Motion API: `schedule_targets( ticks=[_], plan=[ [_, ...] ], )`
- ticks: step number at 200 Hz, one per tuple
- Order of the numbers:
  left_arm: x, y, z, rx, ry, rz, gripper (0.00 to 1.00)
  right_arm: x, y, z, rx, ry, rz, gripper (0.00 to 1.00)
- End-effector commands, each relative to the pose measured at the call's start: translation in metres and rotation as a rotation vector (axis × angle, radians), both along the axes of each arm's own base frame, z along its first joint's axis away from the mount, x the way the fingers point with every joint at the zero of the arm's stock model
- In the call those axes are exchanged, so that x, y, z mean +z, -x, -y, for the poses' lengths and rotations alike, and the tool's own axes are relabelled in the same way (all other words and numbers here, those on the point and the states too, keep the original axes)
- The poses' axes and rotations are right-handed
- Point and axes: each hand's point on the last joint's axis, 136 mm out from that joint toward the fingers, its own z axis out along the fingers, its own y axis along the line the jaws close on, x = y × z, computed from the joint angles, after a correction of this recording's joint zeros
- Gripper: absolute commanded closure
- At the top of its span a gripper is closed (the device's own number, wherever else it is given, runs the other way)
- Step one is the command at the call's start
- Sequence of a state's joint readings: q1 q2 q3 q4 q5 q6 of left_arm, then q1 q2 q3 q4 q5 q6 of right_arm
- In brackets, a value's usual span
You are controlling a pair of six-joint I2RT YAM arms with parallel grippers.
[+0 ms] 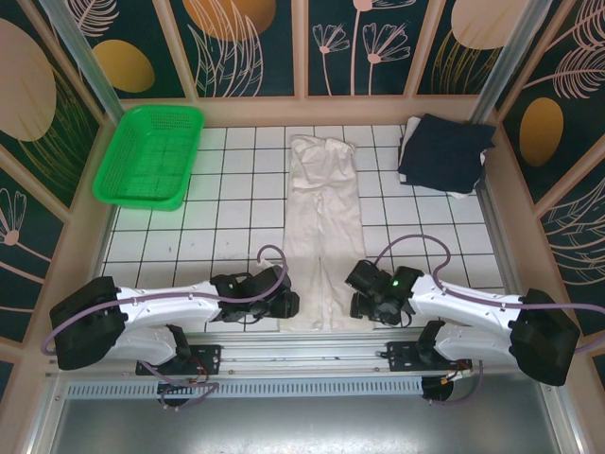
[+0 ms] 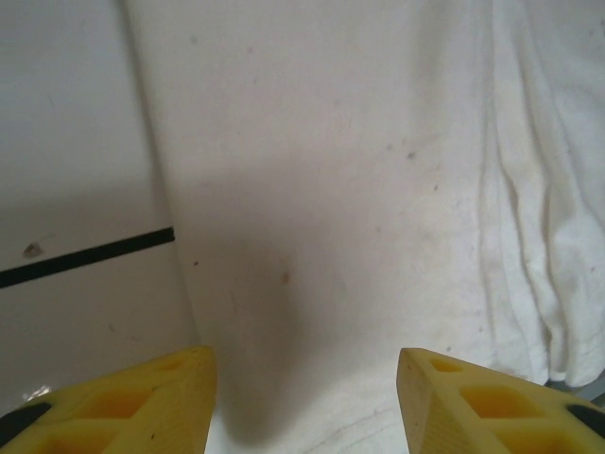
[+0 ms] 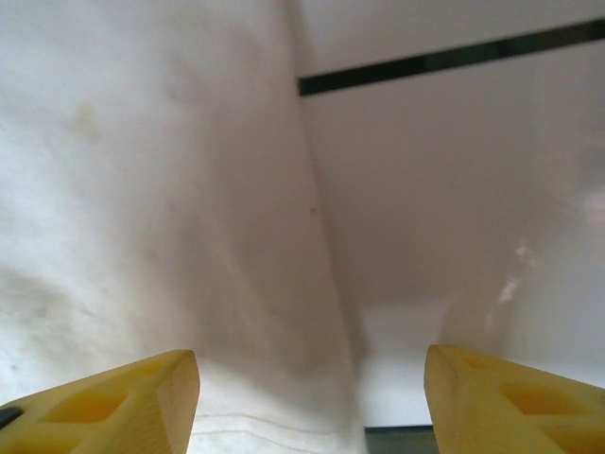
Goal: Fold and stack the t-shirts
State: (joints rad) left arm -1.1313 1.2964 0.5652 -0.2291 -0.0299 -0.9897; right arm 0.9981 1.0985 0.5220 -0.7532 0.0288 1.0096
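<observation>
A white, black-gridded table is enclosed by dark floral wall panels framed in pale wood.

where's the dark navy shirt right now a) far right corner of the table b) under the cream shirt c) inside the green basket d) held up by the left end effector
a: the navy t-shirt lies at the table's far right corner, apart from the green basket and the cream t-shirt.

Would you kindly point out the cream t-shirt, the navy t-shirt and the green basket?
cream t-shirt [image 1: 321, 218]: top external view, middle of the long folded strip.
navy t-shirt [image 1: 444, 151]: top external view, centre of the folded bundle.
green basket [image 1: 151, 156]: top external view, bare mesh floor.
</observation>
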Motion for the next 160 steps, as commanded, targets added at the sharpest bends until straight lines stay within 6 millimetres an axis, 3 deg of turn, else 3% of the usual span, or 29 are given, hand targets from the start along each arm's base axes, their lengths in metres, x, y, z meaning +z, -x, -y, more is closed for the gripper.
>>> schedule_targets(
  ticks=[1, 18, 44, 76, 98, 132, 160],
  plan=[
    [-0.014, 0.015, -0.019, -0.013, -0.086, -0.057, 0.48, 0.002, 0.008, 0.005, -0.013, 0.035, -0.018, 0.36],
    [-0.017, 0.017, -0.033, 0.001, -0.158, -0.057, 0.48, -0.001, 0.010, -0.004, 0.001, 0.002, -0.020, 0.41],
    [-0.010, 0.025, -0.015, -0.031, -0.059, -0.060, 0.48, -0.004, 0.016, -0.009, 0.015, -0.016, -0.046, 0.41],
    [-0.024, 0.038, -0.005, -0.058, -0.038, -0.094, 0.54, -0.004, 0.016, -0.010, 0.021, -0.004, -0.043, 0.43],
    [-0.024, 0.044, 0.002, -0.077, -0.036, -0.093, 0.56, -0.005, 0.017, -0.007, 0.018, 0.007, -0.043, 0.51],
    [-0.020, 0.046, 0.009, -0.084, 0.025, -0.092, 0.77, -0.004, 0.015, -0.012, 0.024, -0.028, -0.028, 0.58],
    [-0.003, 0.042, 0.021, -0.082, 0.099, -0.063, 0.93, 0.014, 0.005, -0.029, 0.048, -0.076, 0.015, 0.75]
  ],
)
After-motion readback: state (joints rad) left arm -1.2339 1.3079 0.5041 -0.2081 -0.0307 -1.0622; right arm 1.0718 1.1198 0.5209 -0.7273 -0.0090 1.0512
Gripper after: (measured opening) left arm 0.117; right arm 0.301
